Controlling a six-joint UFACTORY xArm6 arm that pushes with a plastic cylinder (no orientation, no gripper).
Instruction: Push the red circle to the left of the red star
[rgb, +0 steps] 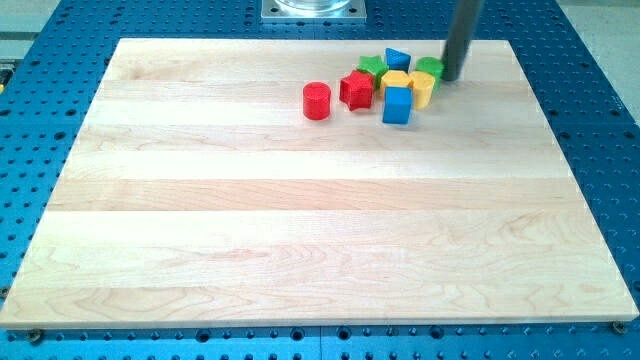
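- The worktop (300, 230) was a pale wooden board, and it lay on a blue plate with rows of small holes (600, 120).
- All the blocks stood together in the far part of the worktop, a little to the right of the middle.
- The red circle (316, 100) stood at the left end of this group, apart from the others.
- The red star (356, 90) was just to the right of the red circle, with a small gap between them, so the circle was already on the left side of the star.
- A green block (372, 66) was behind the star, and a blue block with a pointed shape (397, 58) stood at the far side of the group.
- A yellow block (395, 80) stood right of the star, and a second yellow block (422, 88) was further right.
- A blue cube (397, 104) was the nearest block of the group, in front of the yellow ones.
- Another green block (429, 67) was at the right end.
- The tool was only a dark straight rod without any jaws, so it could not spread or pinch anything.
- My tip (450, 78) was on the worktop at the right end of the group, close beside the right green block; I cannot tell if it touched it.
- My tip was well apart from the red circle, with the other blocks between them.
- A grey metal base (314, 9) was visible beyond the far edge.
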